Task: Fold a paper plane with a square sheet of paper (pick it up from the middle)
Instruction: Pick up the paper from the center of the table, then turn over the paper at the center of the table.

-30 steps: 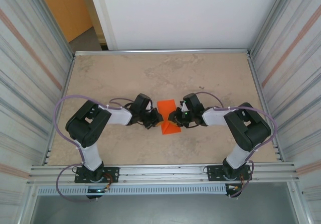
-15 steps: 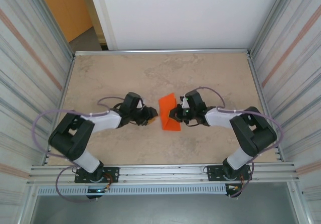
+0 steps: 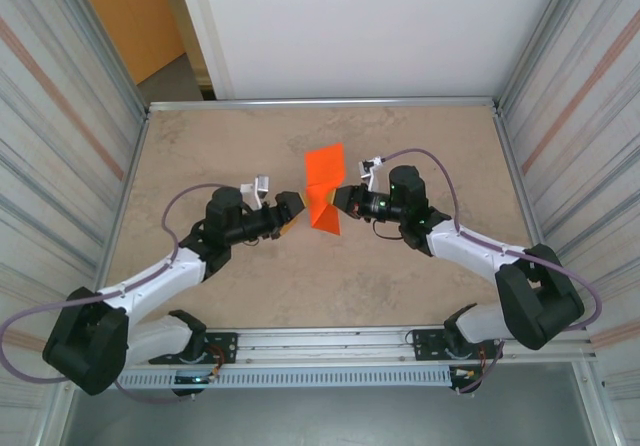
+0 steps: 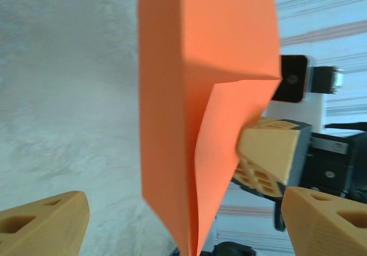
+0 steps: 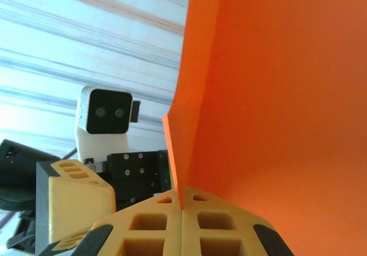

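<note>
Right hand [image 3: 340, 202] is clamped shut on an edge of the thin bright orange sheet of paper [image 3: 323, 174], holding it up off the mottled beige bench [image 3: 430, 146] near its middle. Left hand [image 3: 291, 210] stands with its fingers wide apart just beside the sheet. The paper shows a crease and a folded-in flap but no pointed dart with wings, so I judge most folds remain

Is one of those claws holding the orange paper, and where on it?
Yes. The right gripper pinches the folded orange sheet of paper by its side edge. The left gripper is open beside it, holding nothing.
</note>
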Available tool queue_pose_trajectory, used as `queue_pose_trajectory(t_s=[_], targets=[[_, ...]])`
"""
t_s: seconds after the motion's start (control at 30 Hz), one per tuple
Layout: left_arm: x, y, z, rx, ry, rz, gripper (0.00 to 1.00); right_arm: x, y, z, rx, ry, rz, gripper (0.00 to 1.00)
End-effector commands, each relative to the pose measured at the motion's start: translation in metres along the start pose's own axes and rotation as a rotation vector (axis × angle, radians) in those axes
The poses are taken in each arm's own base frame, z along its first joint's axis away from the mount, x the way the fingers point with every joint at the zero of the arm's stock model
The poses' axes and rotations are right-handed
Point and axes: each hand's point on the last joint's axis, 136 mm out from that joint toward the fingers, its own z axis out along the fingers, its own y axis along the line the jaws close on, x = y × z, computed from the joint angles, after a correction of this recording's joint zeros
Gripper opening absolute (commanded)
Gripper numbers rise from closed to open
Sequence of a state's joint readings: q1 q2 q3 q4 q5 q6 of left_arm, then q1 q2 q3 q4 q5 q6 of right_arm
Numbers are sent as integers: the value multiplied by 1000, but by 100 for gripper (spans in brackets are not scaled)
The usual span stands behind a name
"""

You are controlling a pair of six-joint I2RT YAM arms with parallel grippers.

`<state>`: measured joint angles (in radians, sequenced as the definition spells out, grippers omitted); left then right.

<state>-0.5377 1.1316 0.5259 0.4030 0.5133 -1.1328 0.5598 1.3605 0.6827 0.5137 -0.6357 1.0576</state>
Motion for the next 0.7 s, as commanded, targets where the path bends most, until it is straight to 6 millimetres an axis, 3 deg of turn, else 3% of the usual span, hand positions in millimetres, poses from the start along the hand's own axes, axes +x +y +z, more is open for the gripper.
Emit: queue_pose_trajectory(t_s=[0.0,0.17,0.37,0.53,0.67], targets=[[0,-27,-5,116,8,26,87,0,44,-2,-138,24,-20,4],[1,-45,-7,178,20,53,81,1,55,-1,-191,47,23,5],[1,-55,-9,201,25,66,62,4,59,-1,-209,66,38,6],[0,-58,-12,213,11,77,47,6,55,0,-198,76,48,7],[-3,-59,-13,210,-4,79,41,9,49,0,-184,88,58,9]])
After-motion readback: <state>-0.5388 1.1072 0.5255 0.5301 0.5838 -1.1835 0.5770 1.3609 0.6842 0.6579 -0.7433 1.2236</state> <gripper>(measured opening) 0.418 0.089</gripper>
